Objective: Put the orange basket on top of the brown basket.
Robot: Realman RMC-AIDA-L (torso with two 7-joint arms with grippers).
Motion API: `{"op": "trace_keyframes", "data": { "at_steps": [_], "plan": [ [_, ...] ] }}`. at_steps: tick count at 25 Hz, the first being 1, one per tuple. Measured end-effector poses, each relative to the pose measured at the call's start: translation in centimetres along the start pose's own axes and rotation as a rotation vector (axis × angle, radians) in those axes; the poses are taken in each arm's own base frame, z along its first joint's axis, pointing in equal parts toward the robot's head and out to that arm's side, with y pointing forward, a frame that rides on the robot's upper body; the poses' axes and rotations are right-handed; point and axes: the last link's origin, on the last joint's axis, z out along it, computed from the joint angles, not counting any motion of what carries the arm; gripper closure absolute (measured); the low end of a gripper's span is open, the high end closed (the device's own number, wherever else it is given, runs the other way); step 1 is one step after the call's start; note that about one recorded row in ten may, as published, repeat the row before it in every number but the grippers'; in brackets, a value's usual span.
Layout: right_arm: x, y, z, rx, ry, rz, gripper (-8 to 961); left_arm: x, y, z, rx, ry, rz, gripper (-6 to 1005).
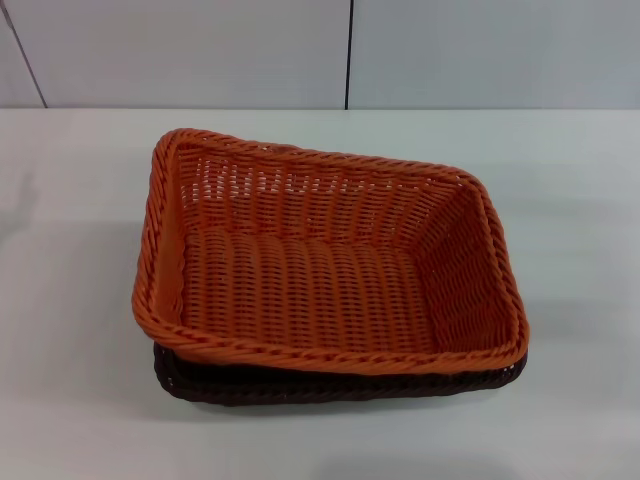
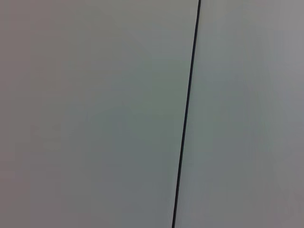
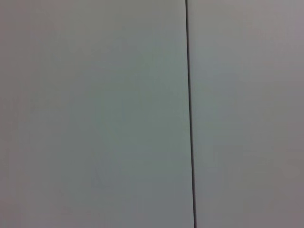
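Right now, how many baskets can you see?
2. The orange basket sits on top, in the middle of the table. The brown basket is under it, only its rim showing. More could be hidden beneath; I cannot tell.

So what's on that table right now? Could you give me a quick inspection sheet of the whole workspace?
Surface: white table, bare around the baskets.
Job's things: orange basket sits nested on top of the brown basket; only the brown one's front rim and a sliver at the right show beneath it. The orange one sits slightly askew.
Clutter: nothing seen.
Grippers: neither in view; both wrist cameras face a pale wall.
Cables: nothing seen.
Surroundings: pale wall panels behind the table, with dark vertical seams between them.
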Motion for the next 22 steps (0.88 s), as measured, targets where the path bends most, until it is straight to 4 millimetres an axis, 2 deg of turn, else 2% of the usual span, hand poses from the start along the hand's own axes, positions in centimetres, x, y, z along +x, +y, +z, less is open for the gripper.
{"op": "trace_keyframes", "data": {
  "at_steps": [22],
  "plan": [
    [0.09, 0.44, 0.58, 0.000, 0.014, 0.013, 379, -0.47, 0.30, 0.20, 0.022, -0.003, -0.040, 466]
  ]
}}
